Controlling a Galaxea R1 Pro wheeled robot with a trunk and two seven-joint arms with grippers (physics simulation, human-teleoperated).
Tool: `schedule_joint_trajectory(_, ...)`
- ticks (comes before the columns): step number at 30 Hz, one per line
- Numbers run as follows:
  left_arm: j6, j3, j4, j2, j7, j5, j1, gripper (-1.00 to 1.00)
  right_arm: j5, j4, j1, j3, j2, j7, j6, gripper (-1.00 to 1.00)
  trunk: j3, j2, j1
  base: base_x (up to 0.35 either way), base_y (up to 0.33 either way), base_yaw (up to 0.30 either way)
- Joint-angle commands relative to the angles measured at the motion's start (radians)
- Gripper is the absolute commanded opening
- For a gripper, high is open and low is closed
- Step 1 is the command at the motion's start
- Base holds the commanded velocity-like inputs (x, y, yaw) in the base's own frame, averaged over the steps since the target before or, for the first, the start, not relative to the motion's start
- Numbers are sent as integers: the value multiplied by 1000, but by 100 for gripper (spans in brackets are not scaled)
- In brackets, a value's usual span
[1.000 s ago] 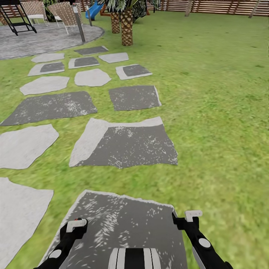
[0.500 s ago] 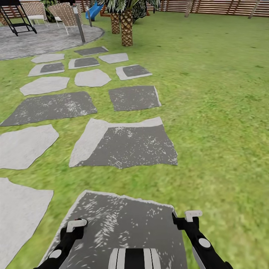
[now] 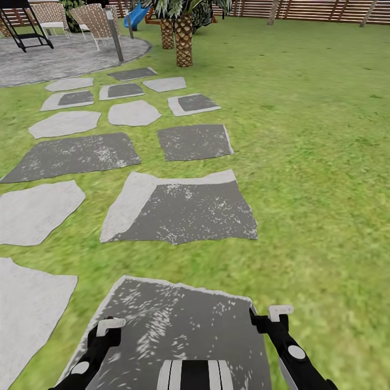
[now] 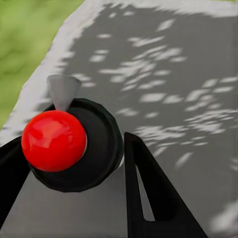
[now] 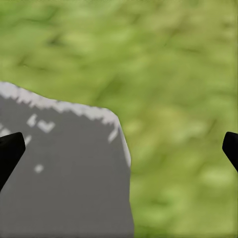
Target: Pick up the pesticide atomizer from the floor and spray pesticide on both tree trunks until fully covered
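My left gripper is clenched on the pesticide atomizer: its two dark fingers sit against either side of the dark round body, with the red round top and a grey nozzle facing the wrist camera. In the head view, the left gripper sits low at the left above a dark grey slab.

My right gripper is released and holds nothing; its fingertips stand wide apart at the picture's edges, above the corner of that slab and the floor of green grass. In the head view, the right gripper hangs over the slab's right edge.

Beyond, grey and whitish stepping slabs lead across the garden toward a scaly-trunked palm, a paved circle with chairs, and a slatted wooden fence.
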Motion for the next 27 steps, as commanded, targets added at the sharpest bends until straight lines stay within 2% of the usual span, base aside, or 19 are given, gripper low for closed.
schedule_joint_trajectory(1,-3,3,1,0,-1,0,-1,-100,2,1,0,2,-1,0,-3,100,-1,0,0,0,0,0)
schedule_joint_trajectory(7,-2,-2,-1,0,-2,0,-1,-100,2,1,0,2,-1,0,-3,100,-1,0,0,0,0,0)
schedule_joint_trajectory(27,2,-6,-1,-2,-3,-2,-1,-100,2,-2,0,5,5,0,-3,100,77,4,-9,0,0,0)
